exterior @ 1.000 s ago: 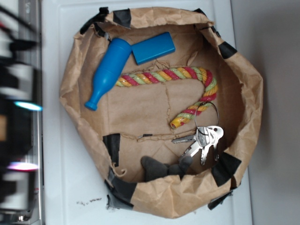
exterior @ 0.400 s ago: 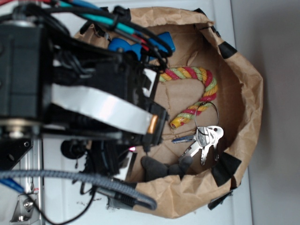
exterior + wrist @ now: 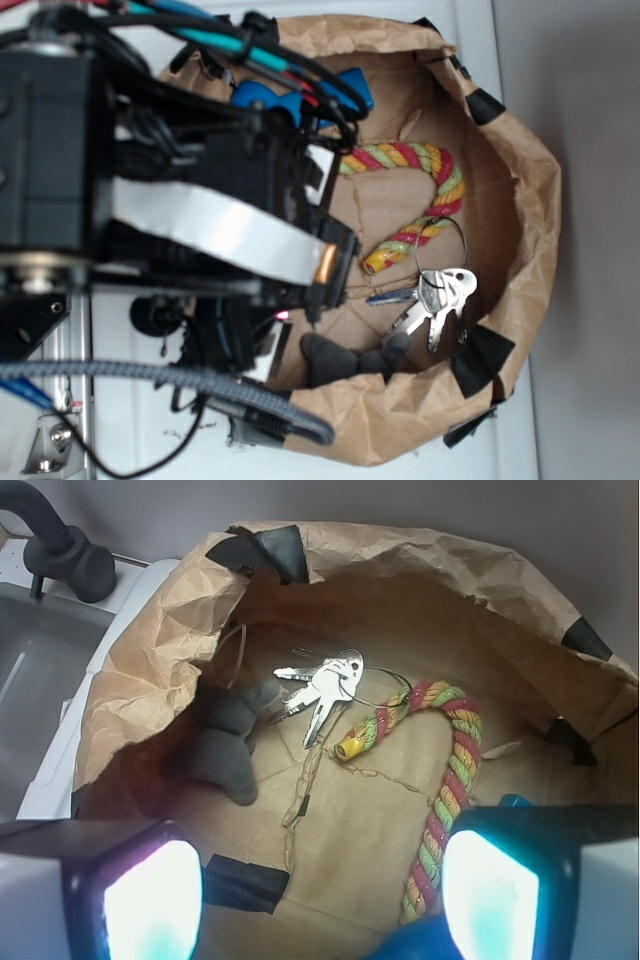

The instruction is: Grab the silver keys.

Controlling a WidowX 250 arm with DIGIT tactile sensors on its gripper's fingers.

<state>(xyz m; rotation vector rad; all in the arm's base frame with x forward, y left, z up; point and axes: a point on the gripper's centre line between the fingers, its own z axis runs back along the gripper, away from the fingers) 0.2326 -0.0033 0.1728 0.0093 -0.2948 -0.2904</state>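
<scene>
No brand, label or writing can be read on anything here.

My gripper (image 3: 320, 890) is spread wide: in the wrist view one finger (image 3: 95, 890) sits at the lower left and the other finger (image 3: 540, 875) at the lower right, each with a glowing pad, with paper floor, black tape, the rope's end and part of a blue object between them and nothing held. In the exterior view my arm (image 3: 190, 200) covers the left half of the scene and the fingertips themselves cannot be made out.

The silver keys (image 3: 322, 685) lie well ahead of my fingers, about midway between them, flat on the floor of the brown paper bag (image 3: 150, 670). It is one bunch; I count about three or four blades fanned out, with a thin wire ring (image 3: 385, 690) reaching toward the rope. In the exterior view the same bunch (image 3: 435, 300) lies just past the rope's yellow tip.

One red-yellow-green twisted rope (image 3: 445, 780) curves from beside my right finger up and over to its yellow end, just beside the keys. One dark grey lumpy object (image 3: 225, 740) sits ahead of my left finger, just beside the keys on their left. A blue object (image 3: 262, 100) shows in part behind my arm; how many blue pieces there are I cannot tell. Several black tape patches (image 3: 480, 362) dot the bag's rim.
</scene>
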